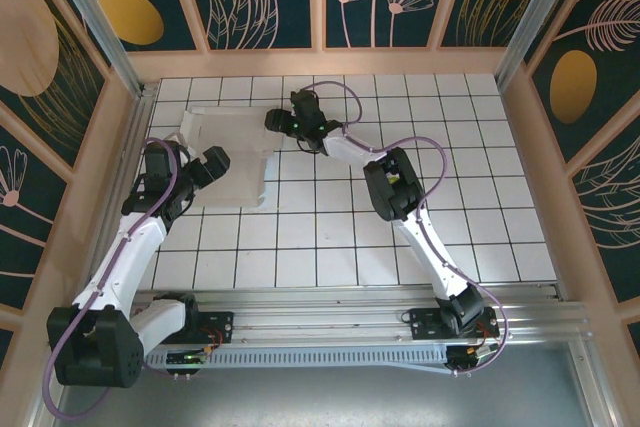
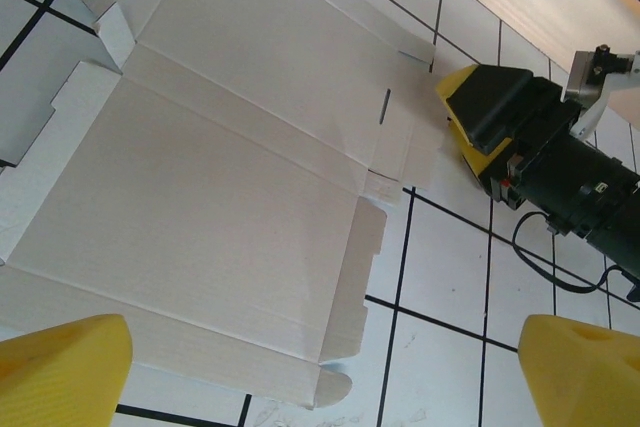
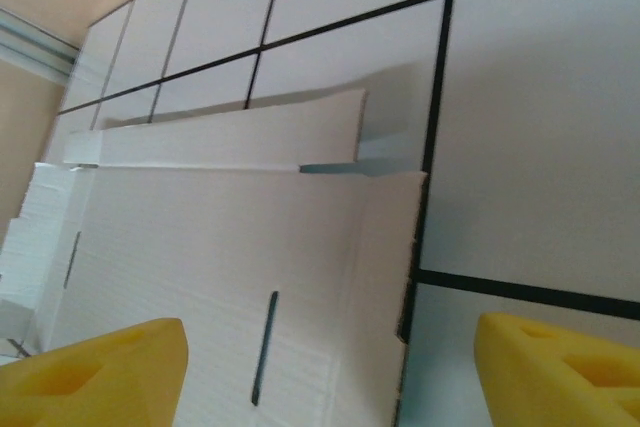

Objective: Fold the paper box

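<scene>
From above, the paper box (image 1: 228,152) lies unfolded and flat, white face up, on the tiled table (image 1: 400,247). The left gripper (image 1: 207,169) hangs over the box's near-left edge, and the right gripper (image 1: 283,122) is at its far-right corner.

In the left wrist view, the left gripper (image 2: 320,377) is spread wide with nothing held. The box (image 2: 220,177) below it shows creases, slots and small tabs, with the right gripper (image 2: 488,112) just beside its corner.

In the right wrist view, the right gripper (image 3: 325,372) has its fingers apart, straddling the box's (image 3: 220,247) edge without clamping it. One flap (image 3: 230,137) stands slightly lifted.

The sheet looks light, thin and easily creased, and likely slides on the tile. That lifted flap seems the best place to pinch.
</scene>
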You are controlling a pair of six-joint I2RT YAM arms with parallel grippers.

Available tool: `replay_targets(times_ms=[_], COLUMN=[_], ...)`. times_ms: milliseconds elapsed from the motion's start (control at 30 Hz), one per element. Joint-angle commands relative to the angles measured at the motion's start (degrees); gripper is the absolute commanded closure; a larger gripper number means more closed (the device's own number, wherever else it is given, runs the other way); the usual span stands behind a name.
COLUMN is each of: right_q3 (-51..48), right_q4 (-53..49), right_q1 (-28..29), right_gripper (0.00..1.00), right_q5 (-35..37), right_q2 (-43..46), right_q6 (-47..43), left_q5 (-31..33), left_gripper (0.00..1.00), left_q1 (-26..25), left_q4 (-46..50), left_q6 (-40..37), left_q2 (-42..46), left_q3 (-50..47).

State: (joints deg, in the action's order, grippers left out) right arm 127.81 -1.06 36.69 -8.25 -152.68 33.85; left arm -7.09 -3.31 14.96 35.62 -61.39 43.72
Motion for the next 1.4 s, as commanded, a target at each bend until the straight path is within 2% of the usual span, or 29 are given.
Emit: replay_targets(times_ms=[0,333,467,600,700,833,900,967,1100,1133,1233,1367], right_q3=[2.2,7.1,7.9,7.9,3.8,-9.6,-19.6,-29.7,-49.8,-53.7,-64.8,-74.0], right_q4=[1.5,0.7,0.1,-2.8,-3.5,0.0,3.8,8.5,17.8,20.0,26.0,30.9], right_q1=[-0.3,0.3,0.3,0.0,-0.8,-3.8,-5.0,-7.6,-11.7,-12.4,-13.8,-15.1], right_gripper=[0.28,0.43,0.60,0.83,0.98,1.00,1.00,1.00,1.00,1.00,1.00,1.00], right_q5=[-3.4,-5.3,-5.7,-5.1,-5.4,-7.6,-9.2,-11.1,-14.8,-15.6,-17.5,-19.3], right_q2=[-2.3,-6.0,-6.1,-3.3,2.1,13.3,20.9,28.1,42.0,44.8,53.2,60.9], right_q6=[-0.7,2.0,2.0,-0.8,-4.5,-9.5,-14.0,-18.8,-26.7,-28.1,-33.1,-38.5], left_q5=[-1.1,-0.7,-0.6,0.6,1.5,3.3,2.7,-2.9,-22.6,-25.9,-31.5,-42.9], left_gripper=[0.01,0.01,0.01,0.01,0.01,0.01,0.01,0.01,0.01,0.01,0.01,0.01], left_q1=[0.1,0.1,0.1,0.1,0.1,0.1,0.1,0.1,-0.1,-0.4,-2.0,-3.5], left_q4=[-1.8,-1.0,-0.6,0.6,1.3,2.1,1.2,-2.1,-11.4,-12.0,-10.4,-4.0], left_q6=[1.1,1.4,1.3,1.2,0.3,-3.1,-6.5,-12.7,-27.7,-31.0,-42.9,-59.7], left_q2=[0.5,2.2,2.8,3.1,2.9,1.2,0.2,-0.9,-2.9,-3.7,-8.3,-17.3], left_q3=[0.8,0.4,0.4,1.1,2.5,6.8,9.4,10.8,11.6,11.7,17.3,23.8])
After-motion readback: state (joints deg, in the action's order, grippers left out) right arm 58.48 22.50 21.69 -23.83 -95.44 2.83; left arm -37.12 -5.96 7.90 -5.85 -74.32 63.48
